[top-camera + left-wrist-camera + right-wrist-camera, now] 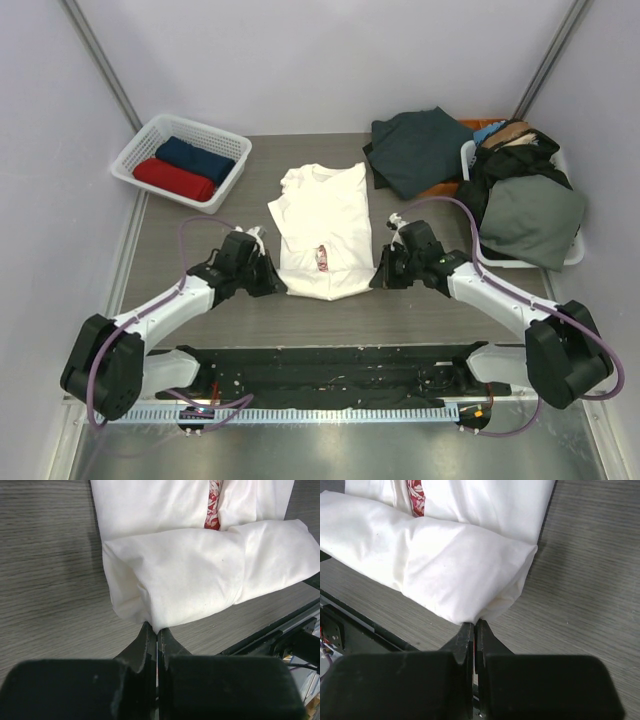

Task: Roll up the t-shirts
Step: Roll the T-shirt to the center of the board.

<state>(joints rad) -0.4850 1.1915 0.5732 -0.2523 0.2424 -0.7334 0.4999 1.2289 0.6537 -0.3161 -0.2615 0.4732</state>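
Observation:
A cream-white t-shirt lies flat in the middle of the table, collar away from me. Its near hem is turned up into a thick fold. A red-pink print shows just beyond the fold. My left gripper is shut on the fold's left corner. At the fold's right corner, my right gripper is shut on the cloth. A rolled red t-shirt and a rolled navy one lie in the white lattice basket.
The basket stands at the back left. A dark green garment lies at the back right beside a white bin heaped with dark and grey-green clothes. A black rail runs along the near edge. Grey walls close in on the table's sides and back.

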